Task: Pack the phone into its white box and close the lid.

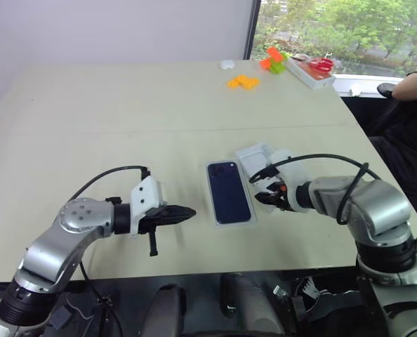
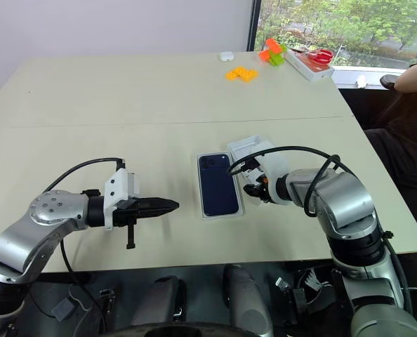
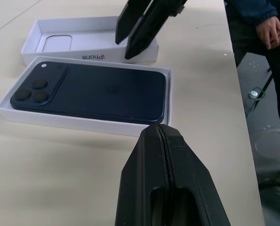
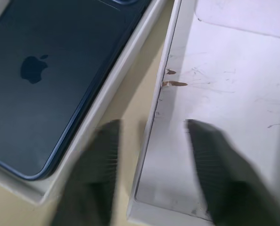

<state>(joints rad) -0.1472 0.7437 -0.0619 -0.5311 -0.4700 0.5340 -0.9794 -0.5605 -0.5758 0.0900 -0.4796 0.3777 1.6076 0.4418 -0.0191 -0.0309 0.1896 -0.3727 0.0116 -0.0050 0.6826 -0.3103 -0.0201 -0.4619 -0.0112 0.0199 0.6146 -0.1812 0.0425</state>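
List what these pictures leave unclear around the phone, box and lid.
- Lid: outer face turned down in every view; the right gripper covers part of its wall in the left wrist view.
- Right gripper's fingers: blurred in the right wrist view; contact with the lid's wall can't be told.
- Phone: screen side hidden, lying in the white box.

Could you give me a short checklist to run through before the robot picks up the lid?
1. The phone lies flat in the white box, back up: ok.
2. The lid lies beside the box, inner face up: ok.
3. The right gripper has its jaws astride the lid's near wall: ok.
4. Jaws closed on that wall: not ok, they stand apart.
5. The left gripper is shut and away from the box: ok.
6. Lid fits squarely: cannot tell.
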